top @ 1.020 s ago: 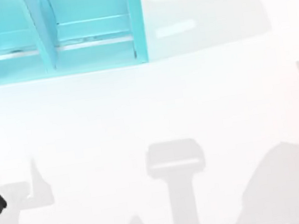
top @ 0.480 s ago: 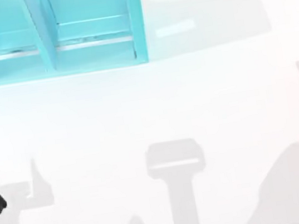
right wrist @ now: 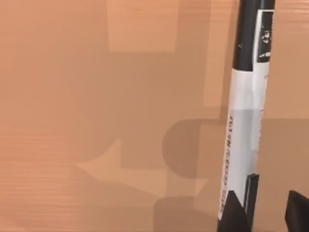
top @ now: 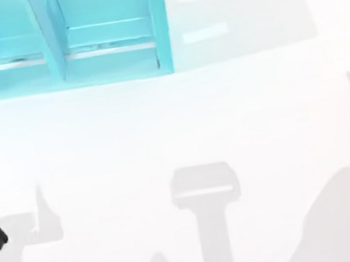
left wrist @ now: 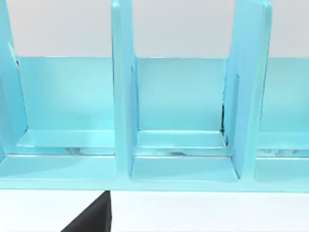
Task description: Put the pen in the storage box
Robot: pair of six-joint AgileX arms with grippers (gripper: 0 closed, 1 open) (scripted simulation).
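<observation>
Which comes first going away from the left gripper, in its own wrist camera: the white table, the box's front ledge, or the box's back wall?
1. White table: right beside the left gripper.
2. Front ledge of the storage box: just past the table.
3. Back wall: deepest, behind the dividers.

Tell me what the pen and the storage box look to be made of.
The pen looks like smooth plastic: a black-and-white barrel with small dark print and a glossy black end. The storage box reads as rigid painted or moulded plastic, turquoise, with flat walls, upright dividers and faint sheen along the compartment floors. Both are rendered, so this stays a guess.
</observation>
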